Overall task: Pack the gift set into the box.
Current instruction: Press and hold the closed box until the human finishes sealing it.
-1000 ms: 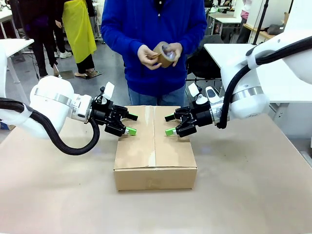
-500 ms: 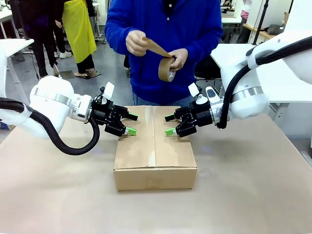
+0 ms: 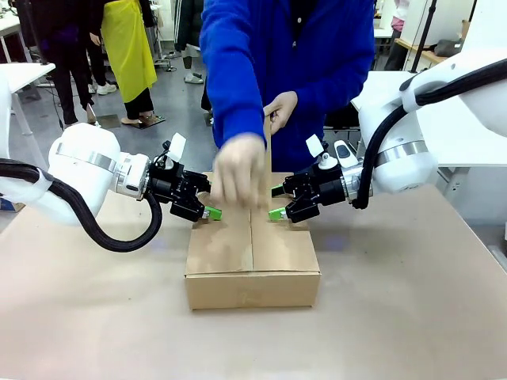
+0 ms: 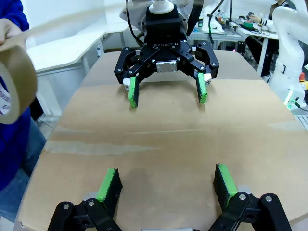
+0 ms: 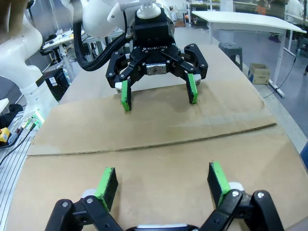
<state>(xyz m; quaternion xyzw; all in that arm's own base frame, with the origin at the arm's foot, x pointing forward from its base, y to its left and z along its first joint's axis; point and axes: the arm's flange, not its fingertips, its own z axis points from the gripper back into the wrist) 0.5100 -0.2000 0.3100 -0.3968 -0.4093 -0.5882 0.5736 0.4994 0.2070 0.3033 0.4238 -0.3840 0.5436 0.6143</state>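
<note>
Box (image 3: 252, 252) at table (image 3: 412, 317) centre, flaps closed. Left end effector (image 3: 207, 201) spread, pads resting on box's left flap. Right end effector (image 3: 279, 203) spread, pads on right flap; the two face each other across the centre seam. Person's hand (image 3: 240, 170), blurred, over box's far edge with tape strip; tape roll (image 4: 14, 86) in other hand. Gift set hidden; cannot tell where.

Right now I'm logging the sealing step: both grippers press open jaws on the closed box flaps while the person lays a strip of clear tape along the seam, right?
Not quite: the tape is brown, as the front view shows. The rest holds: left gripper and right gripper rest open on the closed box.
</note>
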